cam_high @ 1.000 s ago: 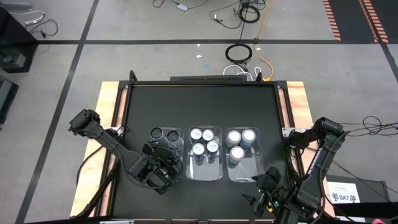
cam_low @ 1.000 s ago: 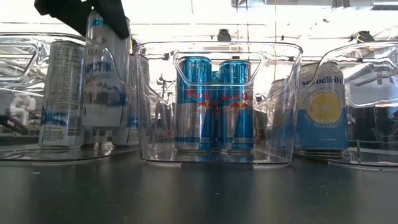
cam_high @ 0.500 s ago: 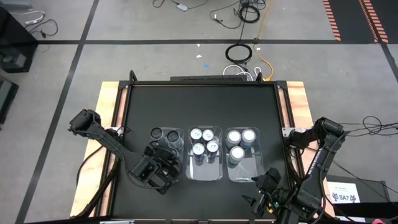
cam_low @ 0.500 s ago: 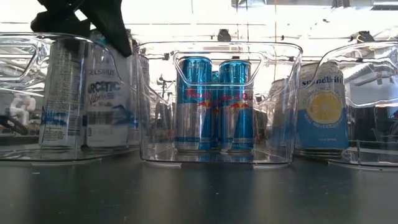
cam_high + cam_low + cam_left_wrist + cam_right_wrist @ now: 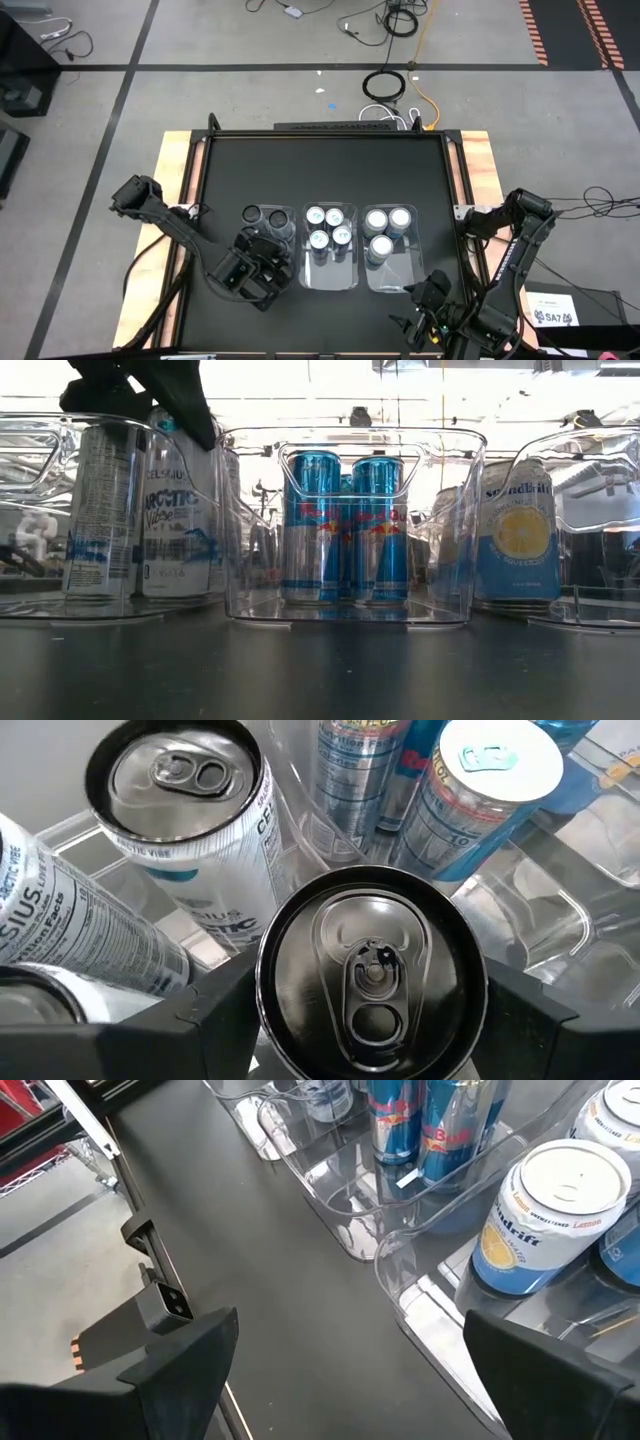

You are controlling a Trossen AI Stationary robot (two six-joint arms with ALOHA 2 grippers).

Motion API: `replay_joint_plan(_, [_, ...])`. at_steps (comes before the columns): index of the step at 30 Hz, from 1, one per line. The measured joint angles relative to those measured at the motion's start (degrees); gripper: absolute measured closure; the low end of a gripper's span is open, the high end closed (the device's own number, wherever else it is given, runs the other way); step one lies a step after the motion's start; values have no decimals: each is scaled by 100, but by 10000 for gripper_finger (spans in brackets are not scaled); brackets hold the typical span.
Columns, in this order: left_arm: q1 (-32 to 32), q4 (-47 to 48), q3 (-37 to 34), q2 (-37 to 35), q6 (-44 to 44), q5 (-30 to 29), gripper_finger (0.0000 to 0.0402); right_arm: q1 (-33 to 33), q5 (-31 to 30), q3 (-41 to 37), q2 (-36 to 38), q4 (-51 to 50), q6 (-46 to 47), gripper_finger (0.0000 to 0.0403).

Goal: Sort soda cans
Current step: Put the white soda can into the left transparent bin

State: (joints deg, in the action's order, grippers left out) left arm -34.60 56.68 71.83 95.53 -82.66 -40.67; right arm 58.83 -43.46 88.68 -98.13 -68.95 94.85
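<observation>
Three clear bins stand side by side mid-table. My left gripper (image 5: 262,262) reaches into the left bin (image 5: 40,460), shut on a white soda can with a dark top (image 5: 372,970), which stands upright in that bin (image 5: 178,510). Two more dark-topped cans (image 5: 251,215) stand at the bin's far end. Several blue-and-silver cans (image 5: 329,228) fill the middle bin, and three blue-and-white cans (image 5: 386,228) stand in the right bin. My right gripper (image 5: 360,1380) hovers open at the table's near right (image 5: 425,310) with nothing between its fingers. My left gripper pinches the can's upper wall just under the rim (image 5: 272,982) between its two fingers, one on each side. The fingers (image 5: 185,410) slant down at it from the near left. The can stands upright, its bottom level with the neighbouring can's on the bin floor.
The middle bin (image 5: 330,280) and the right bin (image 5: 392,275) have bare floor at their near ends. The black tabletop (image 5: 320,160) lies open beyond the bins. Wooden strips (image 5: 175,170) border the table at left and right.
My left gripper has come down with the white can, lowering it upright into the left bin beside the can standing there. The can's bottom now sits level with its neighbour's. The gripper has kept its hold.
</observation>
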Motion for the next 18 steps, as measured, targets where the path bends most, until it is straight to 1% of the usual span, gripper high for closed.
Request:
replay_joint_plan(13, [200, 241, 2, -2, 47, 0, 116, 3, 2, -1, 0, 117, -2, 22])
replay_joint_plan(15, [200, 236, 2, -2, 47, -2, 106, 4, 2, 0, 0, 147, -2, 22])
replay_joint_plan(18, [202, 274, 2, -1, 30, -10, 80, 4, 4, 0, 0, 155, -2, 22])
